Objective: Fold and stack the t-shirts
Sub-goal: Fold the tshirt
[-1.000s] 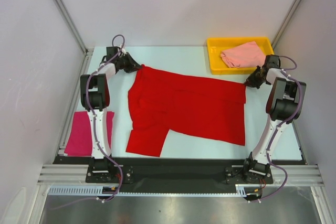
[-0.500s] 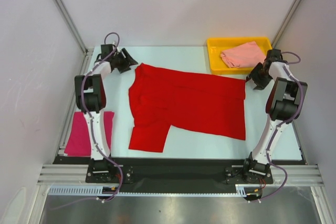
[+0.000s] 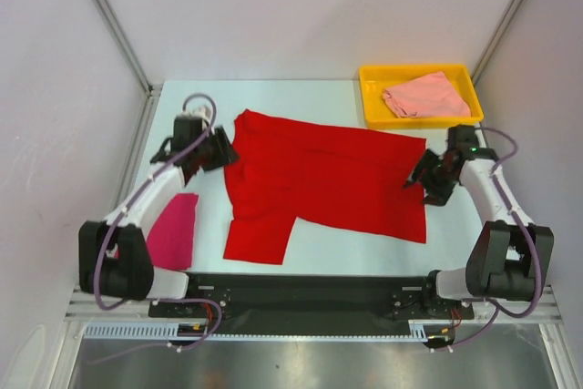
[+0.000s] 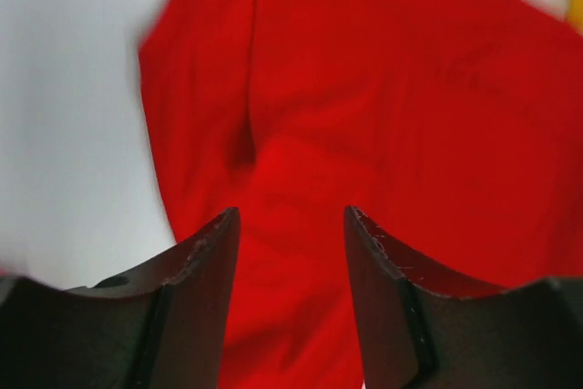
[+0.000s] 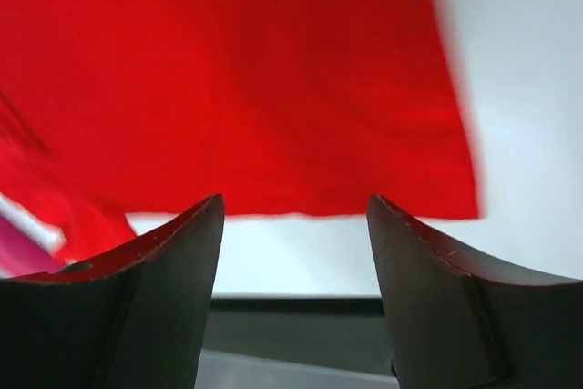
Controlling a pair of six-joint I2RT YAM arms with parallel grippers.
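My left pincer (image 4: 290,214) and right pincer (image 5: 293,199) both hang fingers apart, empty, red shirt (image 3: 337,179) spread flat right ahead between them. Light floppy cloth, so I'd pinch its edge corners.

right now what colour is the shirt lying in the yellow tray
Pale salmon pink; the shirt shows best in the top external view.

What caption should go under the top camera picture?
Left gripper and right gripper, both open, flank the red t-shirt; salmon t-shirt lies in yellow tray.
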